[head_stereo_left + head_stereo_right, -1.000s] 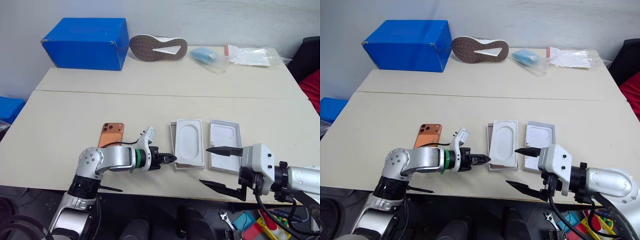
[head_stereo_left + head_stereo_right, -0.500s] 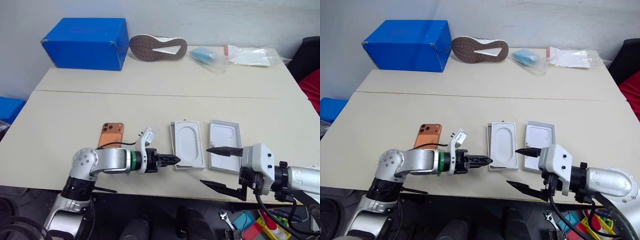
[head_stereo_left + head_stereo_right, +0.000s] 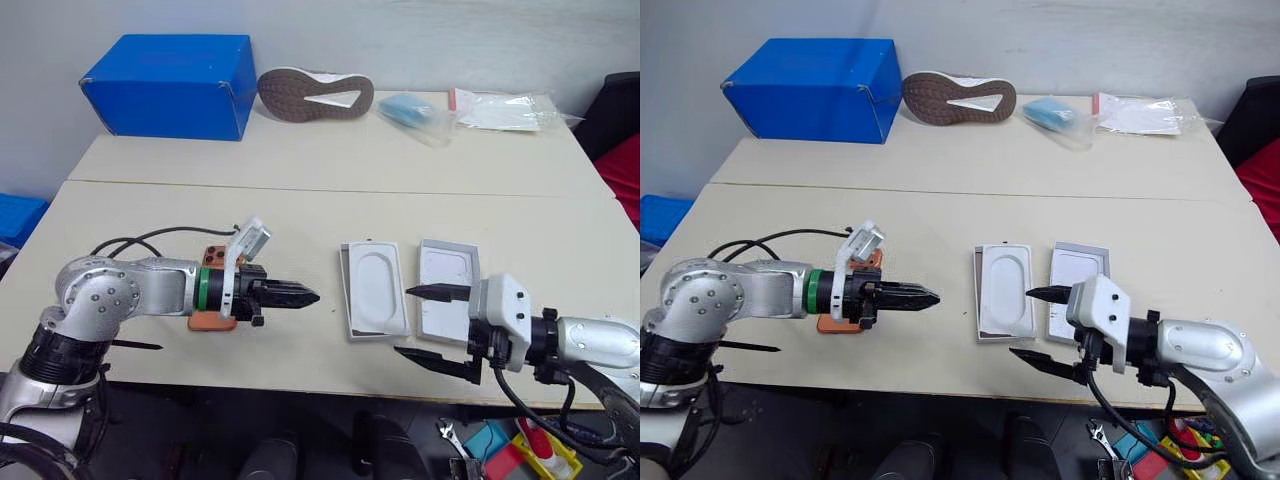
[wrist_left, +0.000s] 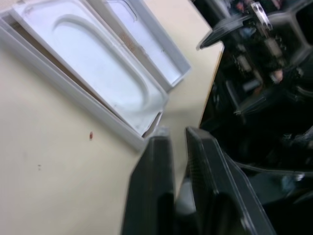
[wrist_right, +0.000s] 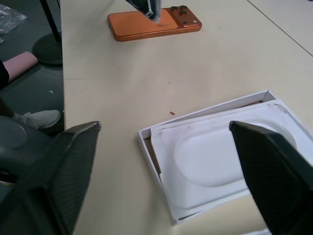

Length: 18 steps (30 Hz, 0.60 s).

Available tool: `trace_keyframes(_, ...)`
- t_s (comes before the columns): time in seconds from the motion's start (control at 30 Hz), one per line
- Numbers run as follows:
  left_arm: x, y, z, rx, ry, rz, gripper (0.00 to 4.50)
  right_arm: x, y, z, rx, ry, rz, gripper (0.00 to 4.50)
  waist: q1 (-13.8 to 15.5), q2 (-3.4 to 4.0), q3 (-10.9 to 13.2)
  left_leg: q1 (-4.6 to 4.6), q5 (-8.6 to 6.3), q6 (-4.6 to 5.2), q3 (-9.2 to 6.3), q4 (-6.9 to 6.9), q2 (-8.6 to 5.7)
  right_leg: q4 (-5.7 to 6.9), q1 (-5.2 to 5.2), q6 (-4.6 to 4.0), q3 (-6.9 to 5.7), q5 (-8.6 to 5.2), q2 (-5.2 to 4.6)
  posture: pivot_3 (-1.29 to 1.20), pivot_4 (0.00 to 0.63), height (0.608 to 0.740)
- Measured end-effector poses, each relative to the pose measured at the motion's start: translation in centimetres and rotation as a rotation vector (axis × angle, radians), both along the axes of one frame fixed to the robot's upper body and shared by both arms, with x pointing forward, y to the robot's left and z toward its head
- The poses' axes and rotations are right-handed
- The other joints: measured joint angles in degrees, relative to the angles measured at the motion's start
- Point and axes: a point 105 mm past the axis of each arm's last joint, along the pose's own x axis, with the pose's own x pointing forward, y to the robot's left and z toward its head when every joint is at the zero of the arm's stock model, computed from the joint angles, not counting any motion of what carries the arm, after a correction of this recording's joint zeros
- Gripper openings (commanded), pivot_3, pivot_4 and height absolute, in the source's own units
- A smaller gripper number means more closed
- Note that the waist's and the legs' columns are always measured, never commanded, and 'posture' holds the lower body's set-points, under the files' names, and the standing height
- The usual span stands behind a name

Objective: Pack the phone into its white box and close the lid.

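The phone [image 3: 214, 318] lies at left centre of the table [image 3: 300, 200], partly hidden behind the closed, empty left tool [image 3: 300, 296]. The white box [image 3: 374, 290], at lower centre, is blocked by an insert [image 3: 378, 286]; packing could fail. The right tool [image 3: 432, 322] is spread apart, empty.

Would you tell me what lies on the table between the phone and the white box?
Nothing rests there: bare table runs from the phone to the white box, clearest in the right wrist view. The shut left gripper hovers above that stretch.
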Motion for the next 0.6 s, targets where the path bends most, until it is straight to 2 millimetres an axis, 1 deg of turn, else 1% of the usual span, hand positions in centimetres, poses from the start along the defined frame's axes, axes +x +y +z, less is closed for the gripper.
trace_keyframes(0.07,0.0,0.0,-0.2,0.01,-0.091,-0.06,0.0,1.2,0.4,-0.3,-0.014,-0.006,-0.003,2.47,-0.04,-0.04,0.02,-0.02,0.0,0.01,-0.01,0.0,0.03,-0.04,0.01,0.0,-0.03,0.0,0.0,0.0,0.15,0.74)
trace_keyframes(0.13,0.1,0.0,-0.9,0.049,-0.188,-0.122,0.0,2.8,1.0,-0.8,-0.026,-0.009,-0.022,1.85,-0.21,-0.03,0.03,-0.03,0.0,0.03,-0.01,-0.01,0.03,-0.04,0.0,0.0,-0.03,0.0,0.0,0.0,0.15,0.74)
trace_keyframes(0.17,0.2,0.1,-1.0,0.056,-0.213,-0.138,0.0,3.5,1.2,-1.1,-0.034,-0.004,-0.036,1.43,-0.31,-0.05,0.05,-0.05,0.0,0.04,-0.02,-0.01,0.05,-0.05,-0.02,0.0,-0.04,0.0,0.01,0.0,0.15,0.74)
trace_keyframes(0.2,0.5,0.3,-1.2,0.059,-0.234,-0.143,0.0,4.3,1.4,-1.5,-0.046,0.004,-0.05,1.07,-0.44,-0.06,0.05,-0.1,0.0,0.05,-0.04,-0.01,0.06,-0.05,-0.06,0.0,-0.07,0.0,0.01,0.0,0.15,0.74)
trace_keyframes(0.3,1.0,0.5,-1.5,0.072,-0.272,-0.155,0.0,6.0,2.1,-2.0,-0.073,-0.003,-0.068,0.02,-0.77,-0.07,0.07,-0.3,0.0,0.11,-0.05,0.01,0.05,-0.04,-0.27,0.0,-0.09,0.01,-0.01,0.0,0.15,0.74)
trace_keyframes(0.4,1.7,0.8,-1.6,0.094,-0.303,-0.148,0.0,7.8,2.9,-2.6,-0.119,-0.014,-0.084,0.02,-1.16,-0.11,0.09,-0.52,0.01,0.15,-0.04,0.04,0.01,0.11,-0.52,0.03,-0.09,0.02,-0.02,0.0,0.15,0.74)
trace_keyframes(0.47,2.1,1.0,-1.5,0.103,-0.313,-0.135,0.0,8.8,3.1,-3.3,-0.159,-0.018,-0.097,0.02,-1.25,-0.12,0.08,-0.94,0.02,0.16,-0.03,0.14,0.0,0.31,-0.95,0.05,-0.09,0.04,-0.03,0.0,0.15,0.74)
trace_keyframes(0.5,2.3,1.1,-1.6,0.107,-0.31,-0.125,0.0,9.3,3.2,-3.8,-0.18,-0.019,-0.105,0.02,-1.27,-0.12,0.08,-0.96,0.02,0.15,-0.03,0.14,0.0,0.34,-0.99,0.05,-0.11,0.04,-0.02,0.0,0.15,0.74)
trace_keyframes(0.53,2.5,1.2,-1.7,0.111,-0.308,-0.118,0.0,9.6,3.3,-4.1,-0.199,-0.024,-0.103,0.02,-1.3,-0.12,0.08,-0.97,0.02,0.15,-0.03,0.13,0.0,0.32,-1.0,0.05,-0.12,0.04,-0.02,0.0,0.15,0.74)
trace_keyframes(0.6,2.6,1.2,-1.8,0.115,-0.31,-0.117,0.0,9.7,3.6,-4.0,-0.213,-0.041,-0.077,0.02,-1.32,-0.11,0.08,-1.0,0.02,0.15,-0.04,0.12,0.0,0.29,-1.01,0.05,-0.14,0.04,-0.02,0.0,0.15,0.74)
